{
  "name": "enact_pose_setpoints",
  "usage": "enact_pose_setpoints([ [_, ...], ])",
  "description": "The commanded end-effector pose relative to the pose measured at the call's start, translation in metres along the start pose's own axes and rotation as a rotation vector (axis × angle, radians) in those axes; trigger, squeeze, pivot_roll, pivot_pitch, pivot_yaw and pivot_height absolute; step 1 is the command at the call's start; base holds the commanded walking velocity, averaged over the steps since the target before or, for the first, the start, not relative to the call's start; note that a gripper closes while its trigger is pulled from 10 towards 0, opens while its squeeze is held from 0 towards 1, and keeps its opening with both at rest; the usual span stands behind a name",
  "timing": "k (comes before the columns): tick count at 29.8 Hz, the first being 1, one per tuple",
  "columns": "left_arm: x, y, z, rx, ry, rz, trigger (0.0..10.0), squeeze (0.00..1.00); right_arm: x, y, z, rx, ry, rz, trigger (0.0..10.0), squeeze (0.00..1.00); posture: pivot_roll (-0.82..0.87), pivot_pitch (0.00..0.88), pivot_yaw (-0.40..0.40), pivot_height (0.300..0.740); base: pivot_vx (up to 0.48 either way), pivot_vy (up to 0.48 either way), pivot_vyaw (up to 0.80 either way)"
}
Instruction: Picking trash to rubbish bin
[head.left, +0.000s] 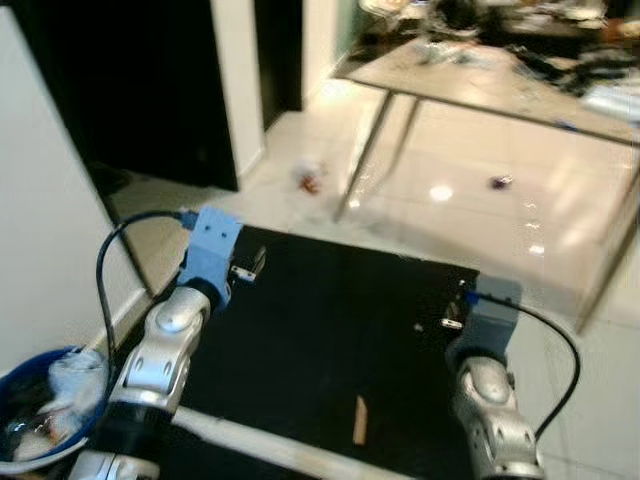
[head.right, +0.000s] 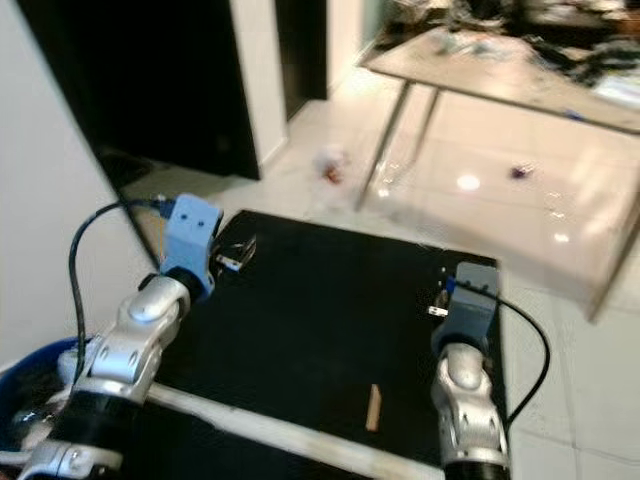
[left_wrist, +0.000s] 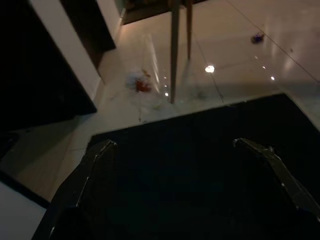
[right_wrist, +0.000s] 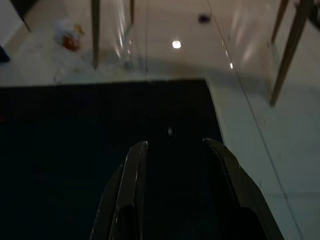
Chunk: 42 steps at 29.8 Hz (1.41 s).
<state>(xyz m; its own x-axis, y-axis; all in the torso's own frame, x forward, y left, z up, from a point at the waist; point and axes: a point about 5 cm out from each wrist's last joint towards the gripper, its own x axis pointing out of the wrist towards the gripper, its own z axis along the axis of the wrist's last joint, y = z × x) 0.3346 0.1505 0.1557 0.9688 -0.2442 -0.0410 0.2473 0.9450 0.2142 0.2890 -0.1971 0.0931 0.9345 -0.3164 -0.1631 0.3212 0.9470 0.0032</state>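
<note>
A crumpled pale wrapper with a red patch (head.left: 308, 178) lies on the shiny tile floor beside a table leg, also seen in the left wrist view as the wrapper (left_wrist: 140, 84). Under the table sits a small purple scrap (head.left: 499, 182). At my lower left is the blue rubbish bin (head.left: 20, 385) with pale trash inside. My left gripper (left_wrist: 172, 145) hangs open wide over the black mat, nothing between its fingers. My right gripper (right_wrist: 175, 144) is open more narrowly, also empty, above the mat's right part. Both are well short of the wrapper.
A black mat (head.left: 340, 330) covers the floor before me, with a small tan stick (head.left: 359, 420) near its front. A cluttered table (head.left: 480, 80) on thin metal legs (head.left: 365, 150) stands ahead. A dark doorway (head.left: 150, 90) and white wall lie left.
</note>
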Motion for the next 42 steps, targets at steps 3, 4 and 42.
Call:
enact_pose_setpoints([
  [3, -0.002, -0.002, -0.001, -0.049, 0.007, -0.024, 10.0, 0.0, -0.002, -0.002, -0.003, 0.013, 0.022, -0.009, 10.0, 0.0, -0.01, 0.058, 0.082, 0.74, 0.0, 0.0, -0.8],
  [4, -0.002, -0.003, -0.001, -0.047, 0.008, -0.026, 10.0, 0.0, -0.003, -0.003, -0.003, 0.016, 0.023, -0.013, 10.0, 0.0, -0.01, 0.059, 0.083, 0.74, 0.0, 0.0, -0.8],
  [42, -0.007, -0.019, 0.003, -0.133, -0.034, -0.144, 10.0, 0.0, -0.006, -0.01, -0.011, 0.037, 0.065, 0.0, 10.0, 0.0, -0.01, 0.066, 0.088, 0.74, 0.115, 0.0, -0.27],
])
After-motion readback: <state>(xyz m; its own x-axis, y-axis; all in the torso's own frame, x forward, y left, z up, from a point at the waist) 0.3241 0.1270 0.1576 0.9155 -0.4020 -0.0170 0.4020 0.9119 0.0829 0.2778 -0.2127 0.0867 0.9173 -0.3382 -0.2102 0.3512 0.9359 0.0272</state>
